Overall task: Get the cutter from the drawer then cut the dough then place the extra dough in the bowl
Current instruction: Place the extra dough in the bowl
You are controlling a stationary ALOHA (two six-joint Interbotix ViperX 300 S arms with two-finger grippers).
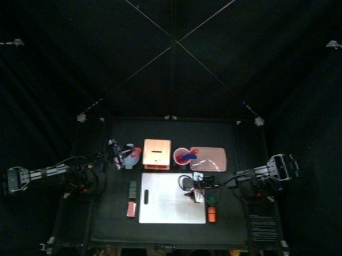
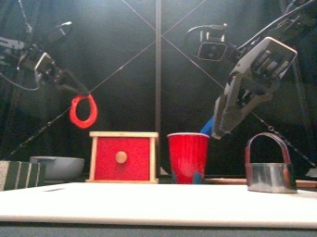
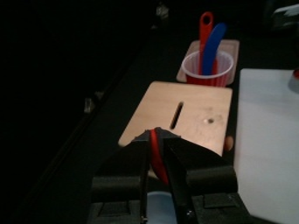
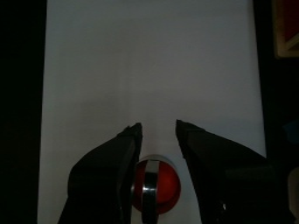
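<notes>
Front view shows the dough ring (image 2: 74,111) up in the air, hanging from the left gripper (image 2: 74,91). The ring is red and has a big hole in it. It hangs above the box (image 2: 124,157) and a bit to its left. In the left wrist view the jaws are pinched tight on the thin red ring, with the bowl right below.

The cutter (image 2: 270,165) stands on the board (image 2: 148,199), far over on the right side. It is round and shiny, and its wire handle sticks up.

The bowl (image 2: 56,167) sits low on the left, just beside the box. The red drawer front of the box faces the front. The cup (image 2: 188,157) is just to the right of the box. A blue knife (image 3: 214,44) and a red knife (image 3: 205,26) stand in it.

The right gripper (image 2: 221,128) hangs on the right, near the cup and up above the cutter. In the right wrist view its jaws are apart and hold nothing. The white board lies under them. A red round bit (image 4: 152,185) with a metal bar across it shows low between the jaws.
</notes>
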